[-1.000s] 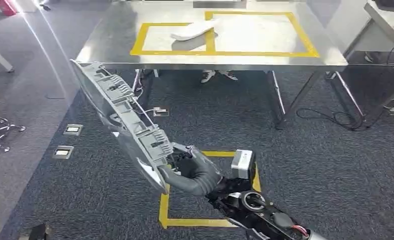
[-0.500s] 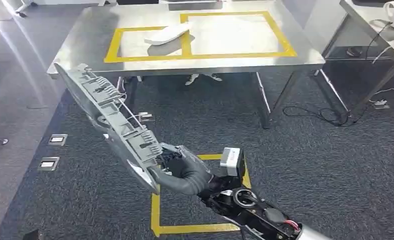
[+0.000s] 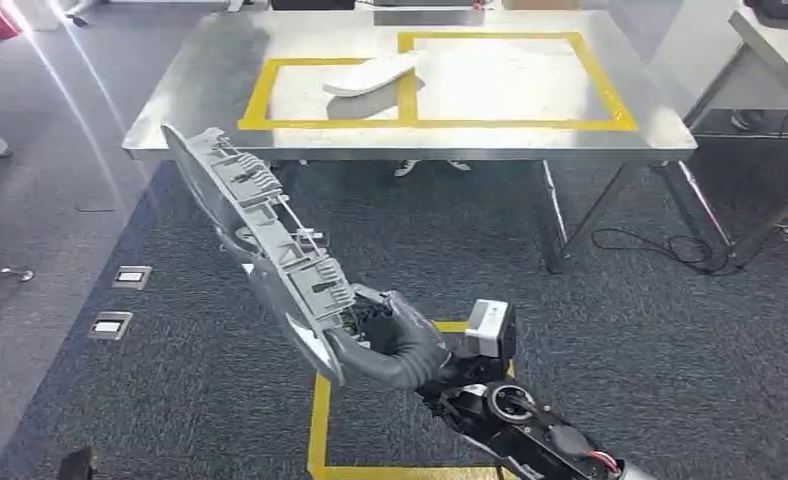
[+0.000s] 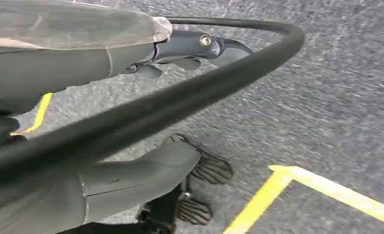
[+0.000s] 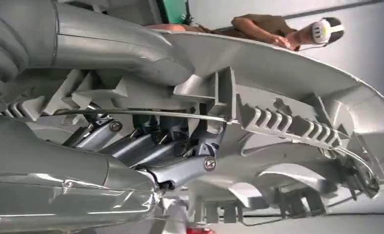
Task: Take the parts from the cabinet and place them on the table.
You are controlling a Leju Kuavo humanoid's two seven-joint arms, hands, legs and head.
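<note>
Looking down from the head view, the right hand (image 3: 385, 340) has its fingers wrapped round the near end of a long grey ribbed part (image 3: 260, 245), thumb curled under its lower edge. The part sticks up and away from the hand, its far end reaching toward the near edge of the steel table (image 3: 220, 110), hanging above dark carpet (image 3: 620, 300) short of the table. On the table, a white part (image 3: 375, 72) lies across the yellow tape (image 3: 407, 85) between the two marked boxes.

Left wrist view: the left hand (image 4: 146, 122) hangs over the carpet, fingers (image 4: 212, 168) curled inward with nothing in them.

Right wrist view: the dark fingers (image 5: 180, 146) are tucked in among the part's ribs and clamped there, the thick thumb lying along its smooth curved rim. A person (image 5: 278, 31) is in the background beyond the part.
</note>
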